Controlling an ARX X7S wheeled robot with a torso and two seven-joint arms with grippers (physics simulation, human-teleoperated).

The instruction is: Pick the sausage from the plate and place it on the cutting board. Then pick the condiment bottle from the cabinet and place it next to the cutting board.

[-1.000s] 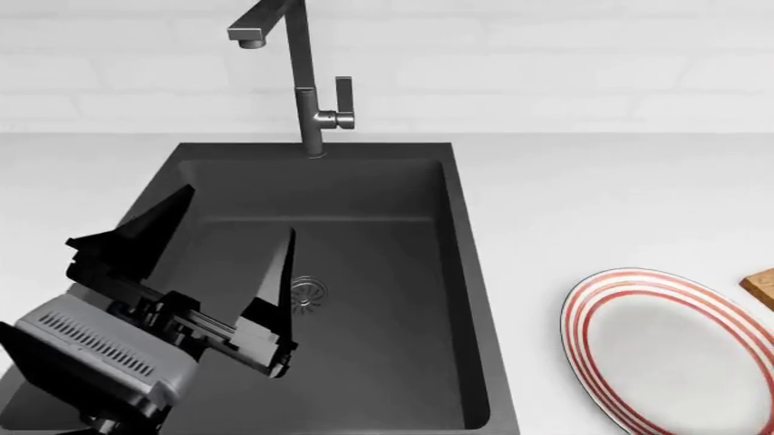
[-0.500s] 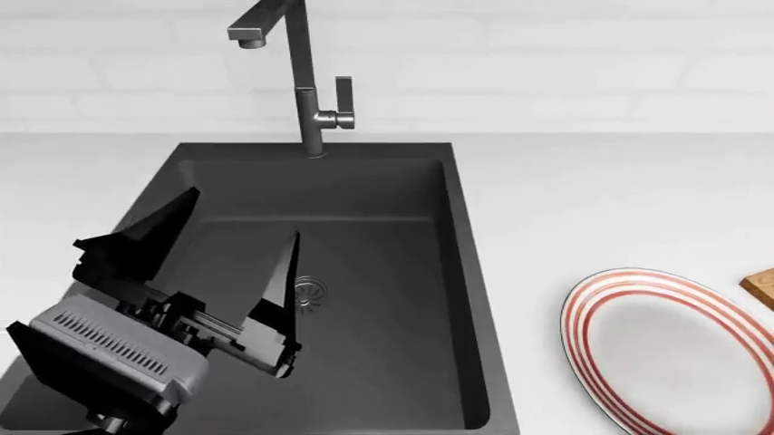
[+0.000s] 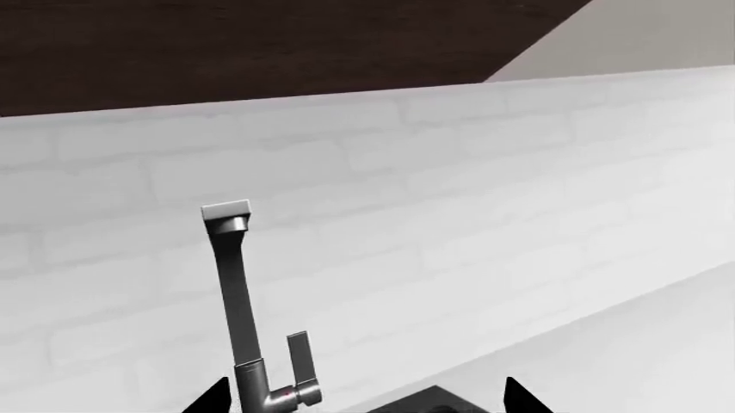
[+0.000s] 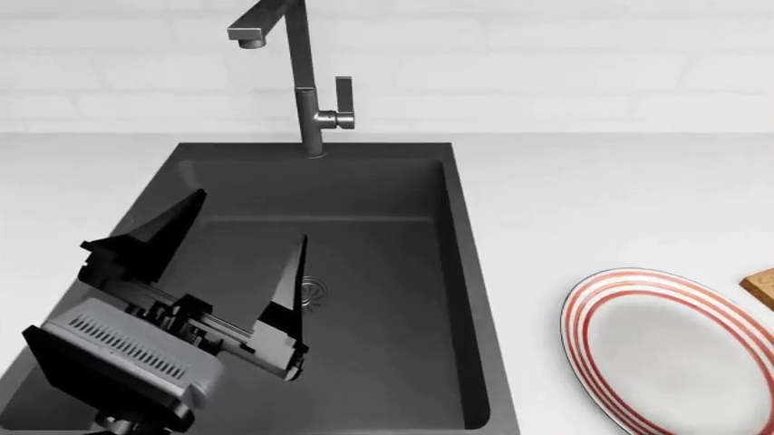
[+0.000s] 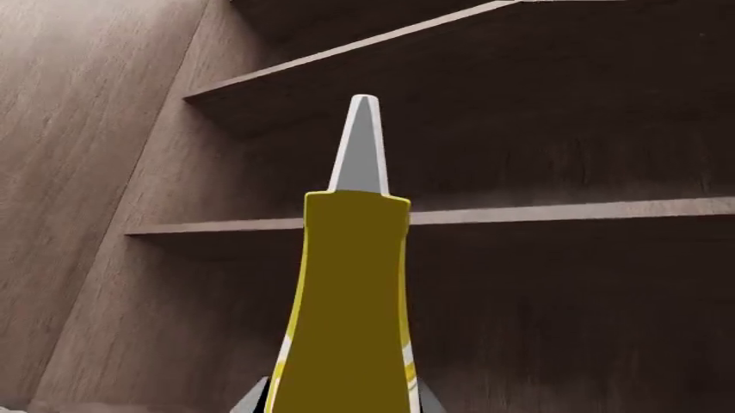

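Right gripper (image 5: 342,404), jaws clamped on the condiment bottle (image 5: 344,318) inside the cabinet (image 5: 552,284), must carry it toward the cutting board (image 4: 762,287); left gripper (image 4: 236,272) open over the sink (image 4: 459,272).

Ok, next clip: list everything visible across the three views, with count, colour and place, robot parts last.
sink: one, dark grey, set in the counter, centre-left of the head view
faucet: one, dark metal, behind the sink
counter: one, white, around the sink
plate: one, red-and-white striped rim, bare, right of the sink
cutting board: one corner, brown, at the head view's right edge
condiment bottle: one, yellow with grey nozzle, before brown cabinet shelves
left gripper: black, open, over the sink
right gripper: mostly out of frame beside the bottle's base
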